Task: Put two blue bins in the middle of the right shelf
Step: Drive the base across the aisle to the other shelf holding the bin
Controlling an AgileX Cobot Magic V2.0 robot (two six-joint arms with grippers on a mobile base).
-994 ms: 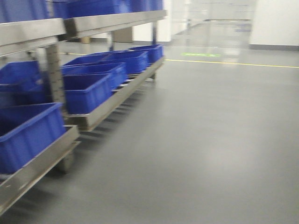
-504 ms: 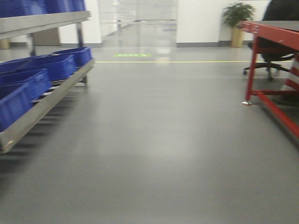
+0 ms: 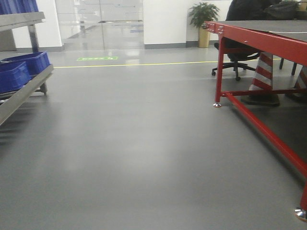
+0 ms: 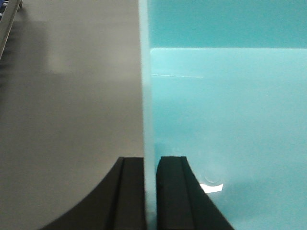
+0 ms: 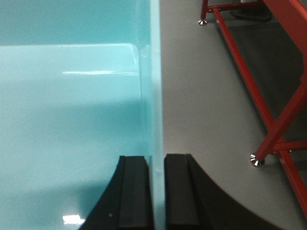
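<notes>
You've got the bin (image 4: 225,120) pinched on both sides: left gripper (image 4: 151,163) on its left wall, right gripper (image 5: 157,160) on its right. Counter (image 3: 259,42) front-right, shelf (image 3: 24,93) front-left.

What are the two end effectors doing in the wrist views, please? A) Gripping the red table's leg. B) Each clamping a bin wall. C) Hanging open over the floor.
B: the left end effector and right end effector each pinch a wall of the bin.
</notes>
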